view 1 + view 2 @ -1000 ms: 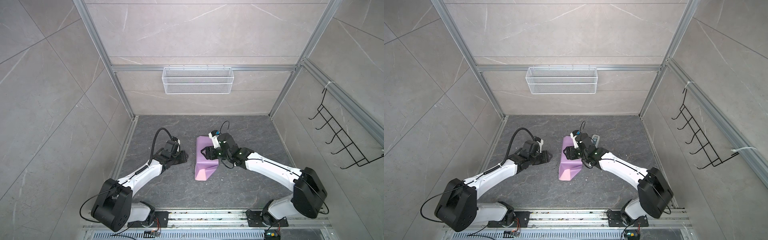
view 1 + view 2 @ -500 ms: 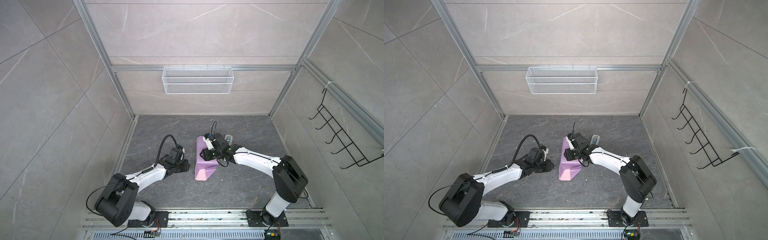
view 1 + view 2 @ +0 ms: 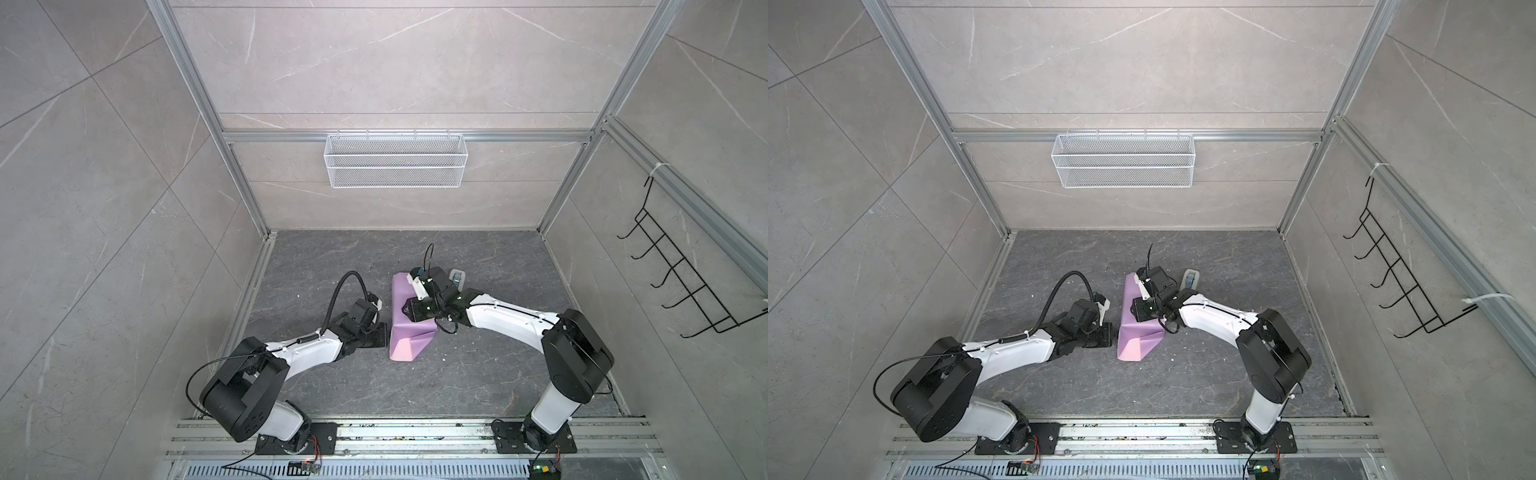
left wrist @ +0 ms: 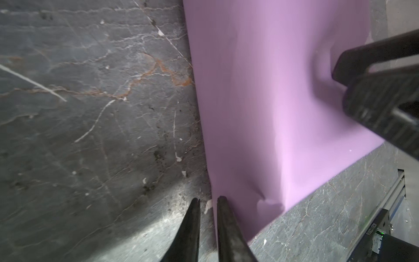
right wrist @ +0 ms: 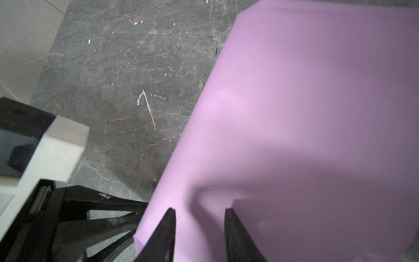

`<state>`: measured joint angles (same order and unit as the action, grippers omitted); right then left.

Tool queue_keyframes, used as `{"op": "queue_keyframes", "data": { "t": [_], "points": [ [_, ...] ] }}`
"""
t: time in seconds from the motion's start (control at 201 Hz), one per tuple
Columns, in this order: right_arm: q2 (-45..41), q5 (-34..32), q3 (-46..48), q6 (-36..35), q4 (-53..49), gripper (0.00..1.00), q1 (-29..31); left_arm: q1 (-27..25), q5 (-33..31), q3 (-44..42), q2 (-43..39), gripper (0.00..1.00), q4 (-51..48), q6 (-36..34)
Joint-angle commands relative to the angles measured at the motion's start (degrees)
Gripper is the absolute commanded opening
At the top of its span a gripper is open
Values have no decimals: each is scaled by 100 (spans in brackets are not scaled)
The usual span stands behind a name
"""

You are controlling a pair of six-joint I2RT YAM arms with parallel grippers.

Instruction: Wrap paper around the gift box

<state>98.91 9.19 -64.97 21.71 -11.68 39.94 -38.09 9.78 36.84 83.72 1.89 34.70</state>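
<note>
Showing its pink underside only in both top views, the paper [image 3: 401,332] lies at the left gripper [image 4: 208,199] and right gripper [image 5: 200,209], both parted, narrower than before

Left arm [image 3: 303,353], right arm [image 3: 507,322]: white shells, black rounded joints. Left pincer [image 4: 208,199]: black tapering fingers [image 4: 192,229], ribbed black hose [image 3: 337,289] behind it. Right pincer [image 5: 199,209]: same fingers; white bracket [image 3: 417,286] and thin black cable [image 3: 425,262] behind it.

Dark marbled floor [image 3: 478,374]; on it lie the lilac paper [image 3: 405,299] and a grey-white device [image 3: 457,277].
</note>
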Motion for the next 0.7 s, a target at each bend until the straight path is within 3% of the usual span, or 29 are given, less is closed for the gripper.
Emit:
{"op": "queue_keyframes", "data": {
  "t": [0.0, 0.697],
  "points": [
    [41, -62, 182, -53, -74, 38, -15, -80, 33, 6, -14, 17, 226, 137],
    [5, -22, 371, 65, 71, 35, -22, -452, -98, 183, 256, 16, 577, 433]
  ]
}}
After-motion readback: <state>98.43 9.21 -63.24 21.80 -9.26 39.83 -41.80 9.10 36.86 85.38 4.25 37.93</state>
